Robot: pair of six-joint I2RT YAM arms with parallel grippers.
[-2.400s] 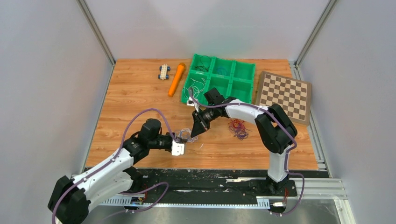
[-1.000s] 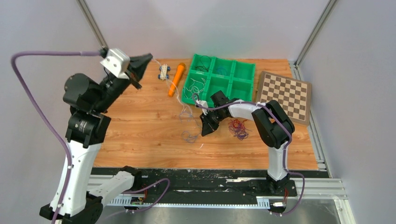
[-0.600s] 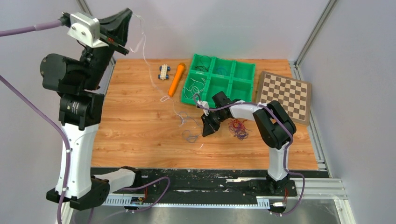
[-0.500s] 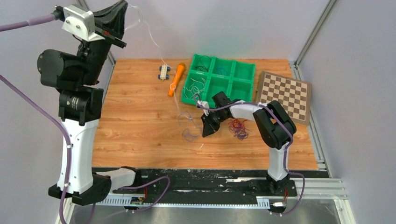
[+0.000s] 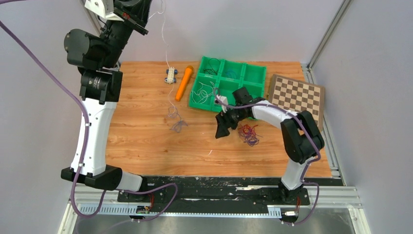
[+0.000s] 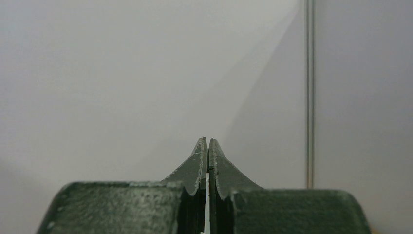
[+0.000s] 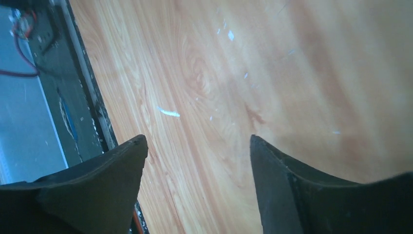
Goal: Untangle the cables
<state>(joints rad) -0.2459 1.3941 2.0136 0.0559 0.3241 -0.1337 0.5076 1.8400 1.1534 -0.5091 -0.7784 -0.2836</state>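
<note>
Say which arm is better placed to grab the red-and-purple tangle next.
Right, probably. The right claw is open, low beside the red-and-purple tangle; the left claw is raised high, shut on a white strand.

The desk (image 5: 141, 141) is orange-brown wood-grain laminate. Toward its far edge stands a bright green plastic compartment tray (image 5: 199, 105). Left of the tray lie an orange carrot-shaped stick (image 5: 184, 83) and a cream toy block with blue wheels (image 5: 170, 75). At the far right corner is a brown-and-cream chequered board (image 5: 297, 100). A pale white hair-thin cable strand (image 5: 166, 53) ends in a bluish-purple cable tuft (image 5: 178, 126). Toward the right edge lies a red-and-purple cable clump (image 5: 248, 132).
</note>
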